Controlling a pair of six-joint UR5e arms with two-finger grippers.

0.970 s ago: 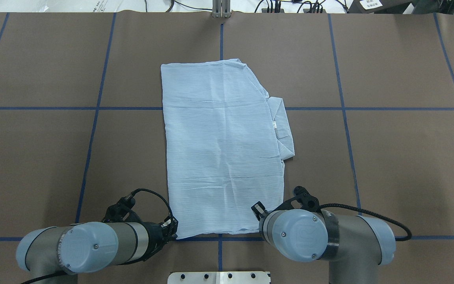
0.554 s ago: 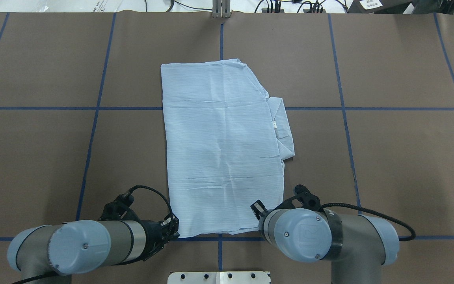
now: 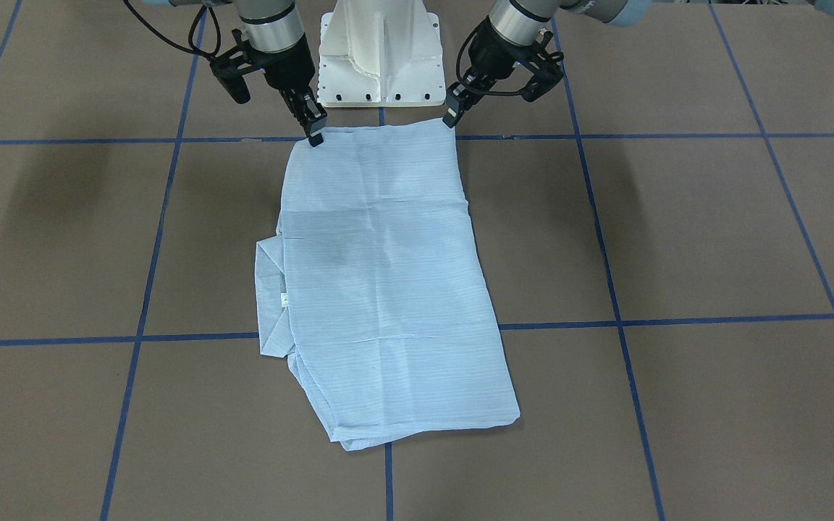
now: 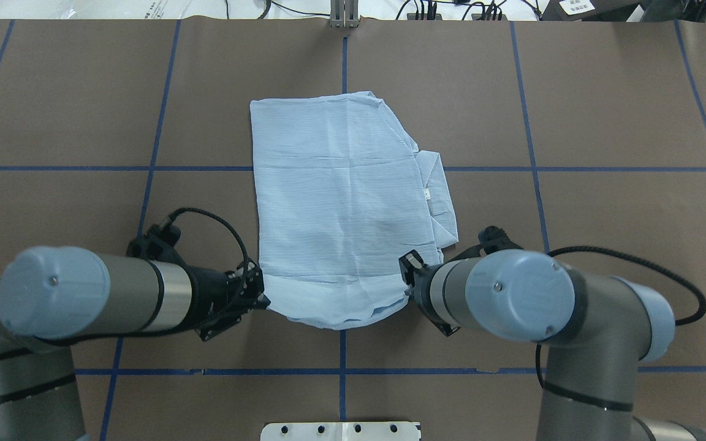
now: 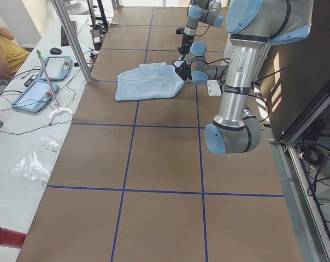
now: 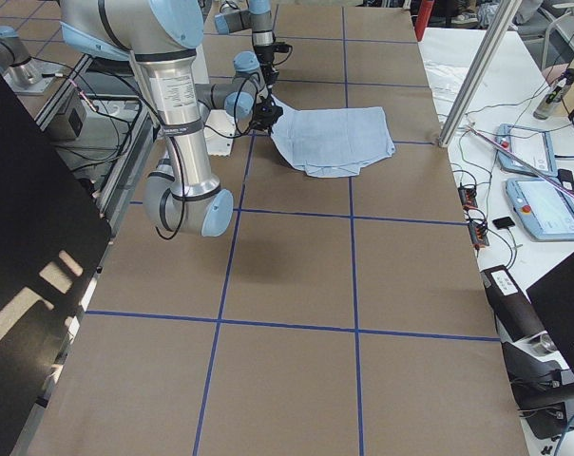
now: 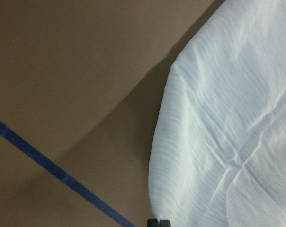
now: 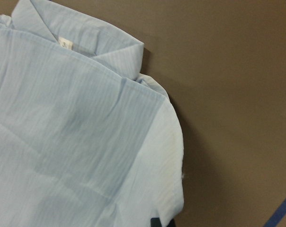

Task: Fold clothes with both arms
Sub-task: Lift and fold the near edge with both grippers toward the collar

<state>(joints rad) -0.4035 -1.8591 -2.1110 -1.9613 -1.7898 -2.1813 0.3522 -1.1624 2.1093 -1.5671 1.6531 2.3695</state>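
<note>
The light-blue striped shirt lies folded into a long rectangle on the brown table, its collar sticking out on the right. My left gripper is shut on the shirt's near left corner. My right gripper is shut on the near right corner. The near edge is lifted off the table and sags between them. In the front-facing view the left gripper and right gripper hold the same edge. The right wrist view shows the collar and its label.
The white pedestal base stands behind the grippers. Blue tape lines grid the brown table cover. Cables and a metal post sit at the far edge. Tablets and an operator are beside the table.
Both grippers have risen and moved away from the robot with the shirt's near corners. The near edge has left the blue line and now hangs curved above the rest of the shirt.
</note>
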